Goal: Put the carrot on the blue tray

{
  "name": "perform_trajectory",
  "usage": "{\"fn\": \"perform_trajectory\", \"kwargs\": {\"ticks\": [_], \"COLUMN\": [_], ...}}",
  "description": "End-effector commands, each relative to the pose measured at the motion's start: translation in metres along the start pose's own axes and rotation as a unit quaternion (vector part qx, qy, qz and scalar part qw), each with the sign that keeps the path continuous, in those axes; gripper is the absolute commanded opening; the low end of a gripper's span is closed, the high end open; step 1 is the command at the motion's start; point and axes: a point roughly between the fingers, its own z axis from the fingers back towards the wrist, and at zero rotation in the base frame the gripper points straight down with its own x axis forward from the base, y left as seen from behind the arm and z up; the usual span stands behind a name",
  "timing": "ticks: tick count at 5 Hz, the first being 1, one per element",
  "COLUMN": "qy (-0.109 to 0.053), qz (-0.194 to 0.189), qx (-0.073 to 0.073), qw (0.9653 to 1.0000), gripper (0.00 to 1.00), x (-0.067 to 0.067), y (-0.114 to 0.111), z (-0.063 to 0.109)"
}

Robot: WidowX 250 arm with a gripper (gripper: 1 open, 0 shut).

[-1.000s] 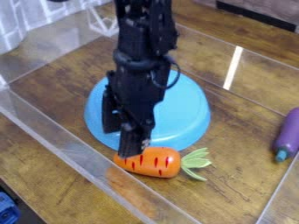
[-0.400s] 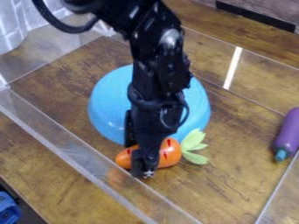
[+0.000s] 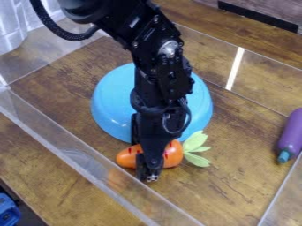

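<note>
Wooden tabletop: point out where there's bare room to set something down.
Bare wood on the tabletop lies between the blue tray and the purple eggplant-like toy, and left of the tray in the picture. It is crowded at the tray's near edge, where the gripper is down at the carrot beside the clear barrier.

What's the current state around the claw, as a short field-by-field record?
claw: down at the carrot, in front of the blue tray; grip not clear from this view
carrot: on the table, leaves pointing right in the picture, partly hidden by the claw
blue tray: on the table, behind the carrot, partly hidden by the arm
purple toy: at the right edge of the picture
task: carrot not yet on the tray
</note>
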Motion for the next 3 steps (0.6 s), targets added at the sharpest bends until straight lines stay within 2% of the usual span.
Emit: {"fn": "perform_trajectory", "kwargs": {"ticks": [1,3], "qy": [-0.019,-0.026], "qz": [-0.005,-0.002], "qx": [0.006,0.003], "qw": [0.9998,0.9997], "gripper": [0.00,0.00], "x": [0.0030,0.0031], "y": [-0.0020,-0.0021], "z": [0.0088,0.0104]}}
